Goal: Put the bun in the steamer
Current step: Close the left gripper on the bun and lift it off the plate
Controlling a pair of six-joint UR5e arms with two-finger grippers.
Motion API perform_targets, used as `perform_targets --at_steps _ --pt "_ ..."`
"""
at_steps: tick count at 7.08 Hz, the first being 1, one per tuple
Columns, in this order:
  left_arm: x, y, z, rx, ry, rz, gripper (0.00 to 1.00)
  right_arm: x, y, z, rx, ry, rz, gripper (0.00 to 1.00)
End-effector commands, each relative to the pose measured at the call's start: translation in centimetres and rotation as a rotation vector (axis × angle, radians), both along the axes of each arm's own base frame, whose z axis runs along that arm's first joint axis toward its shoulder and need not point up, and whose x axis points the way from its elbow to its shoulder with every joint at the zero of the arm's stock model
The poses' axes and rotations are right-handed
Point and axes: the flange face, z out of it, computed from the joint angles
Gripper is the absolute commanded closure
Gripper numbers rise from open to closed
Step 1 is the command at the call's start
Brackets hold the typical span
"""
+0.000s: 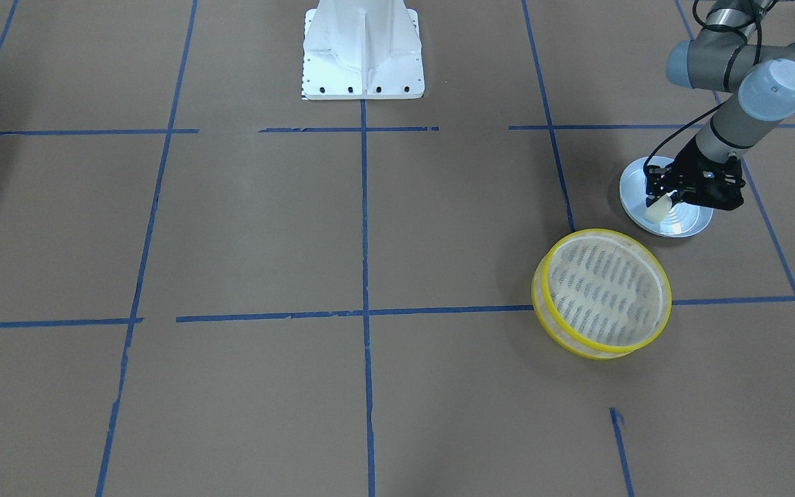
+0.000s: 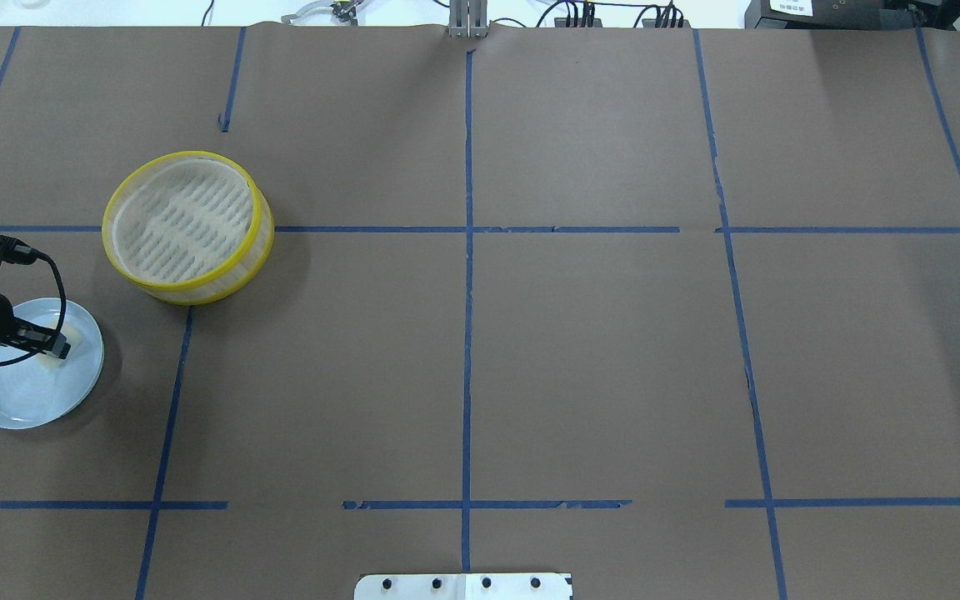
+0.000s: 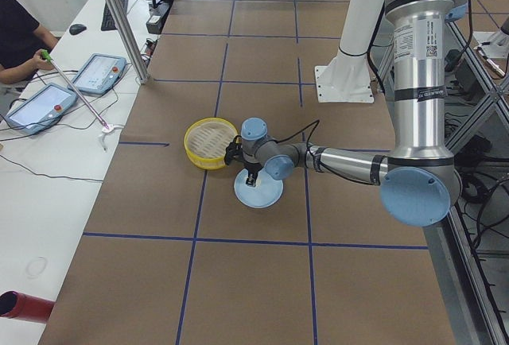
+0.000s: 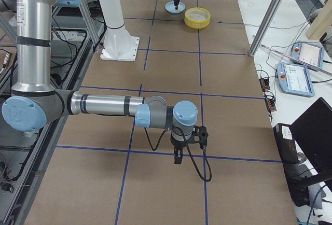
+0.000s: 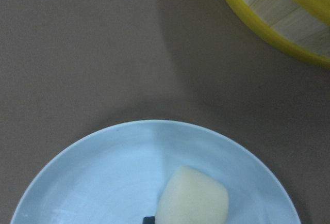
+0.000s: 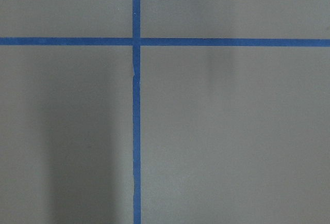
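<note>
The cream-white bun [image 1: 660, 208] sits between the fingers of my left gripper [image 1: 662, 205], which is shut on it just above the pale blue plate [image 1: 682, 222]. In the overhead view the bun [image 2: 57, 347] is at the gripper tip over the plate [image 2: 13, 400]. The left wrist view shows the bun [image 5: 193, 198] over the plate [image 5: 103, 172]. The yellow-rimmed steamer [image 1: 549, 314] stands empty beside the plate, seen also from overhead [image 2: 197, 292]. My right gripper [image 4: 178, 160] hangs far away over bare table; it is open.
The white robot base [image 1: 363, 48] stands at the table's middle back edge. Blue tape lines [image 2: 467, 250] cross the brown table. The steamer's wall [image 5: 278, 22] is close to the plate's edge.
</note>
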Motion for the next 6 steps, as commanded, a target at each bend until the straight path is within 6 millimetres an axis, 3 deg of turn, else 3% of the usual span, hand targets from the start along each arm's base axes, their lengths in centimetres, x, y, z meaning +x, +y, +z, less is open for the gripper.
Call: perform_targets --at_steps 1,3,6 --pt "0.0 0.0 -0.1 0.001 0.001 0.000 0.67 0.0 0.0 0.0 0.000 0.000 0.000 0.00" --pt "-0.2 0.0 -0.7 0.012 0.008 -0.001 0.66 0.0 0.0 0.0 0.000 0.000 0.000 0.00" --pt "-2.1 1.2 -3.3 0.042 0.039 -0.002 0.67 0.0 0.0 0.0 0.000 0.000 0.000 0.00"
